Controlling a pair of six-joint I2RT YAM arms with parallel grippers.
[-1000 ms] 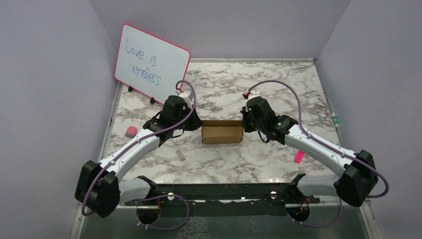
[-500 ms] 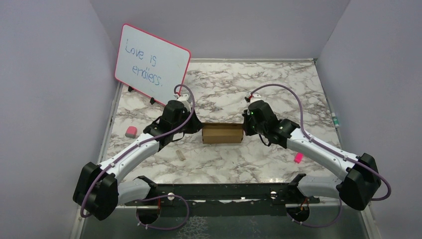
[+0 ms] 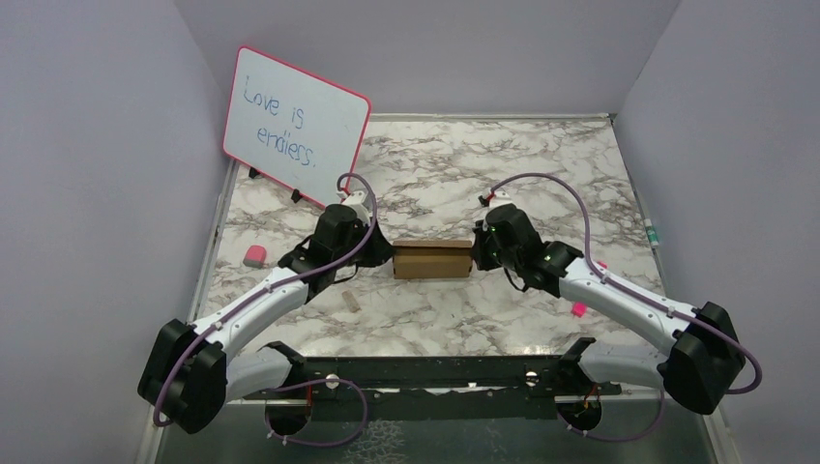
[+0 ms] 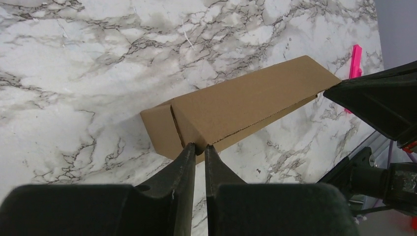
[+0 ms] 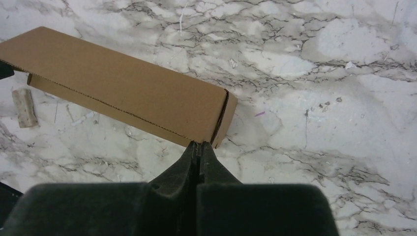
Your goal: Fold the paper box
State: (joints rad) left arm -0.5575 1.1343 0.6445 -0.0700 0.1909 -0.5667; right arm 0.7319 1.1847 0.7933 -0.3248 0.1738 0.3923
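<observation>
1. The paper box [image 3: 432, 259] is not yet folded shut and lies mid-tabletop [image 3: 541, 164], long side across, betw. the two hands. Same spot as 1 s ago, but its top looks a bit lower.
2. Left hand [image 4: 197, 147]: fingers only narrowly apart, a thin slit. Tips touch the near edge at the box's left end, and nothing shows betw. them.
3. Right hand [image 5: 198, 145]: fingers pressed together, no gap. Tips sit against the near corner of the box's right end.
4. Vs. 1 s ago, both wrists have shifted toward the near edge, and the elbows swung outward a little.
5. The right forearm now sits closer over the pink marker [image 3: 580, 309].
6. Whiteboard [image 3: 295, 121], pink eraser [image 3: 254, 256] and small beige scrap [image 3: 351, 300] are unmoved.
</observation>
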